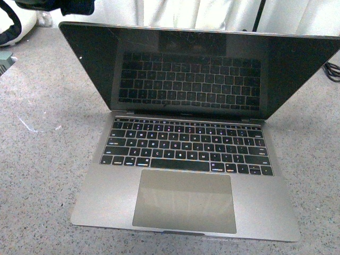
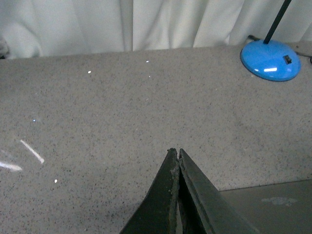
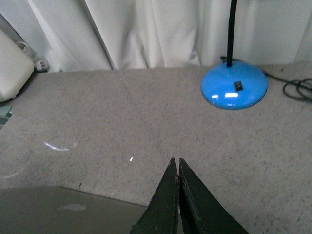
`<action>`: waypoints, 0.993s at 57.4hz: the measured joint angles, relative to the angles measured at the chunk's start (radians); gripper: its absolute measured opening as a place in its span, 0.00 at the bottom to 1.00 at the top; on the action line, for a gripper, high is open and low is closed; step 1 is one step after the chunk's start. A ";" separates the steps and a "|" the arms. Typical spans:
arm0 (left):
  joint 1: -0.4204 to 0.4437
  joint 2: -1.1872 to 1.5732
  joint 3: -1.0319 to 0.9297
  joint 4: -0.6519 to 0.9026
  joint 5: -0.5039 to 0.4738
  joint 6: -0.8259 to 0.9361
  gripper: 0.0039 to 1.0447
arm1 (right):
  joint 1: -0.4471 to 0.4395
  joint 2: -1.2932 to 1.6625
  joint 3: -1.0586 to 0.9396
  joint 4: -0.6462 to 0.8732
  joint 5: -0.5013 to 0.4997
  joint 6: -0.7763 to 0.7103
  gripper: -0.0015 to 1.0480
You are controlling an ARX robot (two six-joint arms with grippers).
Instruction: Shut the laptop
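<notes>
The laptop [image 1: 186, 175] stands open on the grey speckled table, its black keyboard lit and its glossy black screen [image 1: 196, 69] tilted back. The front view shows neither gripper clearly. In the left wrist view my left gripper [image 2: 175, 152] is shut and empty, above the table behind the laptop, with the grey lid [image 2: 273, 209] just beside it. In the right wrist view my right gripper [image 3: 175, 161] is shut and empty, with the lid and its faint logo [image 3: 58, 214] beside it.
A blue lamp base [image 3: 234, 87] with a black stem and cable stands on the table behind the laptop; it also shows in the left wrist view [image 2: 271, 59]. White curtains [image 3: 146, 29] hang at the back. A dark object [image 1: 53, 6] shows at the front view's upper left.
</notes>
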State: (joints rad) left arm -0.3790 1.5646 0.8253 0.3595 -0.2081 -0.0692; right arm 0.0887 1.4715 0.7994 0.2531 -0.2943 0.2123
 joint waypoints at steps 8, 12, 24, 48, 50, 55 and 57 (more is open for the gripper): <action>0.020 0.007 -0.023 -0.016 0.002 -0.014 0.04 | 0.009 0.025 -0.003 -0.074 -0.069 0.060 0.01; 0.027 -0.005 -0.056 -0.009 0.011 -0.021 0.04 | 0.024 0.037 -0.028 -0.105 -0.122 0.115 0.01; 0.031 -0.050 -0.176 -0.044 -0.019 -0.062 0.04 | 0.042 0.045 -0.158 -0.084 -0.207 0.310 0.01; 0.060 -0.013 -0.346 -0.036 -0.023 -0.167 0.04 | 0.076 0.141 -0.402 -0.014 -0.204 0.512 0.01; 0.065 -0.019 -0.351 -0.021 -0.016 -0.175 0.04 | 0.080 0.124 -0.409 0.003 -0.156 0.493 0.01; 0.086 -0.060 -0.367 0.045 0.010 -0.199 0.04 | 0.095 0.043 -0.421 0.050 -0.006 0.410 0.01; 0.104 -0.093 -0.375 0.085 0.018 -0.211 0.04 | 0.105 -0.011 -0.431 0.087 0.077 0.353 0.01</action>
State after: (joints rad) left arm -0.2752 1.4715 0.4503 0.4450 -0.1898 -0.2802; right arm 0.1940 1.4605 0.3683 0.3401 -0.2176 0.5652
